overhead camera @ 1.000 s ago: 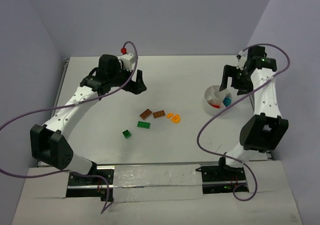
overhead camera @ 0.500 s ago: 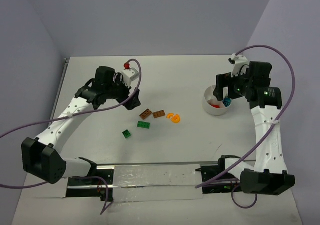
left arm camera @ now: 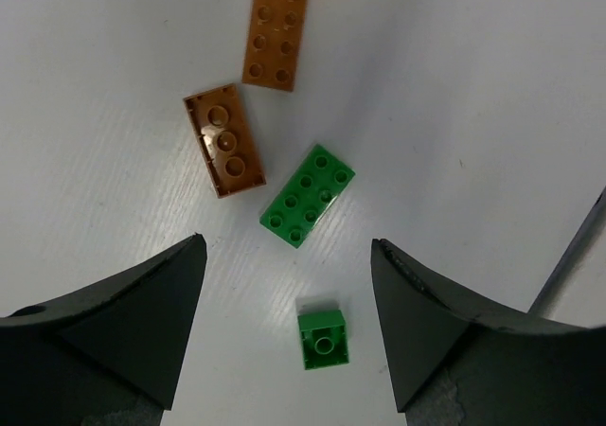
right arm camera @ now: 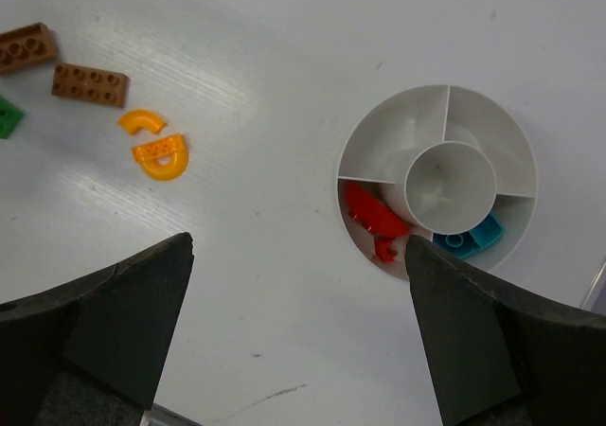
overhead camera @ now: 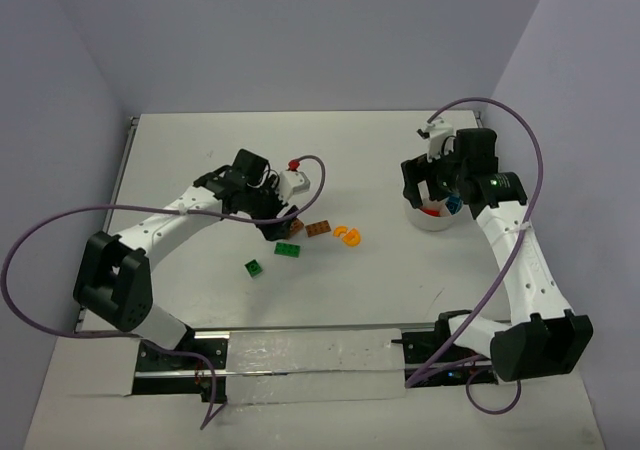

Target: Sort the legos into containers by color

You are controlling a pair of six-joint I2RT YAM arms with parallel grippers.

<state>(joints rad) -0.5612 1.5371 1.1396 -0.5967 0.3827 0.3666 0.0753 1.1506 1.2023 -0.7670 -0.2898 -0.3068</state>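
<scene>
My left gripper (overhead camera: 270,230) (left arm camera: 289,336) is open and empty above the loose legos. In the left wrist view a small green brick (left arm camera: 323,339) lies upturned between its fingers, apart from both. Beyond it lie a green plate (left arm camera: 307,195), an upturned brown brick (left arm camera: 223,141) and a brown plate (left arm camera: 276,30). Two orange curved pieces (right arm camera: 161,155) lie to the right of them (overhead camera: 347,235). My right gripper (overhead camera: 436,192) (right arm camera: 298,322) is open and empty over the near side of the white divided bowl (right arm camera: 398,104) (overhead camera: 425,222), which holds red pieces (right arm camera: 374,216) and a teal brick (right arm camera: 471,239) in separate wedges.
The bowl's round middle cup (right arm camera: 450,185) and its two far wedges look empty. A metal rail (left arm camera: 568,265) crosses the right edge of the left wrist view. The metal rail (overhead camera: 300,355) runs along the near table edge.
</scene>
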